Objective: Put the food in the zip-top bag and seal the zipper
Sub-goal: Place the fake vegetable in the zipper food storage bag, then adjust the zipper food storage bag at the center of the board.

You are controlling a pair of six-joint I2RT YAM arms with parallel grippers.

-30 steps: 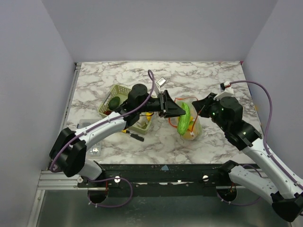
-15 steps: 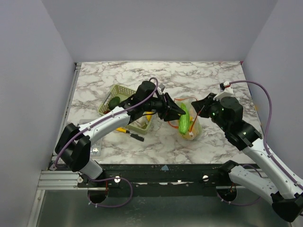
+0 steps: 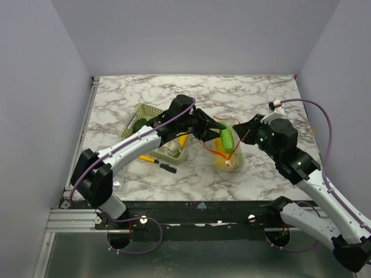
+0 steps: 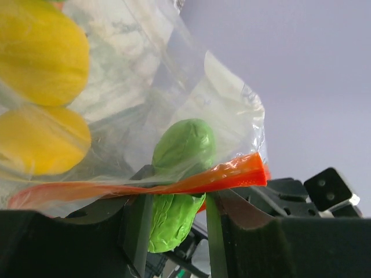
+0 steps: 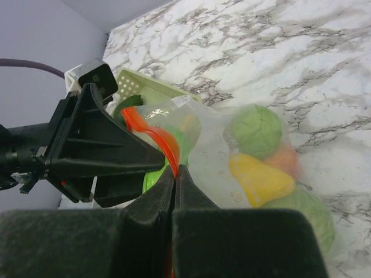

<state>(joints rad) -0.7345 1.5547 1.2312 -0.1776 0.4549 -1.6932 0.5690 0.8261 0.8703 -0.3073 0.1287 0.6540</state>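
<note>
While the right gripper (image 5: 174,174), fingers closed, pinches the zipper (image 5: 152,134) | left gripper (image 3: 215,133) clamps light green piece (image 3: 226,139) partway into zip-top bag (image 3: 228,161) | dark green piece (image 3: 141,123) lies in basket (image 3: 152,109); sealing not yet done.

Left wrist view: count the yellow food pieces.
2, both seen through the bag at left: upper yellow piece and lower yellow piece under it. Others may be hidden.

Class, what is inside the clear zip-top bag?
A yellow piece, a light green ball and a blurred orange piece show through the zip-top bag. The left claw holds a green piece in its mouth. Anything beneath them is covered.
</note>
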